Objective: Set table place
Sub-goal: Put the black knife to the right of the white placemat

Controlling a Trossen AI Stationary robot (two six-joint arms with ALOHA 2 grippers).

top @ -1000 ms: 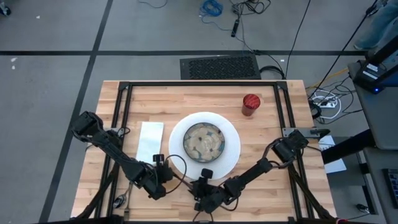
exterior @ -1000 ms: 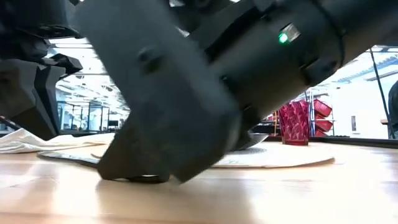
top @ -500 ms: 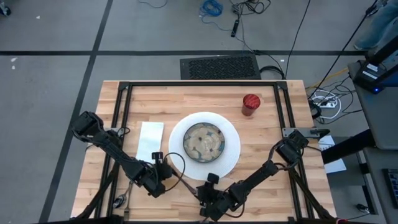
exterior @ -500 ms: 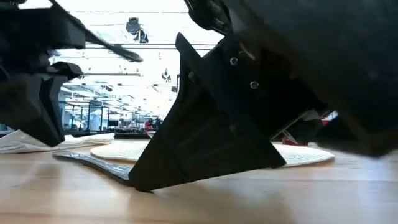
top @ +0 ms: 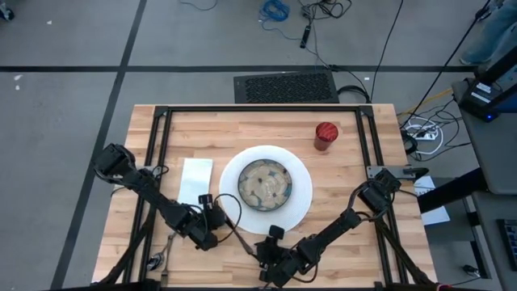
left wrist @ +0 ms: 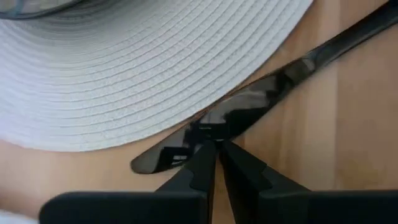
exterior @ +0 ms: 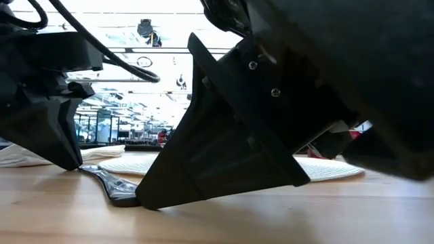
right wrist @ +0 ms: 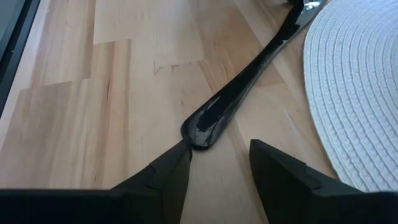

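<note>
A dark metal cutlery piece (right wrist: 249, 74) lies flat on the wooden table (top: 347, 226) along the near-left edge of the big white plate (top: 300, 208). The patterned bowl (top: 266, 184) sits on the plate. My left gripper (left wrist: 216, 149) is shut, with its tips on the cutlery's broad end (left wrist: 186, 152) beside the plate's rim (left wrist: 155, 81). My right gripper (right wrist: 219, 149) is open and low at the table. The cutlery's rounded other end (right wrist: 200, 132) lies between its fingers. The white napkin (top: 195, 179) lies left of the plate. The red cup (top: 325, 135) stands at the far right. My left gripper sets its shut fingertips (left wrist: 205, 155) on the flat of the cutlery's broad part (left wrist: 214, 127), coming slanting down from above at the plate's edge. The cutlery lies flat on the table. I cannot tell whether my right gripper's fingertip (right wrist: 180, 152) touches the cutlery's rounded end.
Another dark cutlery piece (top: 161, 256) lies near the table's near-left corner. The black frame rails (top: 153, 162) run along both sides of the table. In the low view the cutlery (exterior: 108, 184) lies between the two grippers, in front of the plate (exterior: 332, 169).
My right gripper has drawn back a little toward the table's near edge and stayed low at the table at the cutlery's rounded end. My left gripper has shifted slightly toward the plate, onto the cutlery's other end.
</note>
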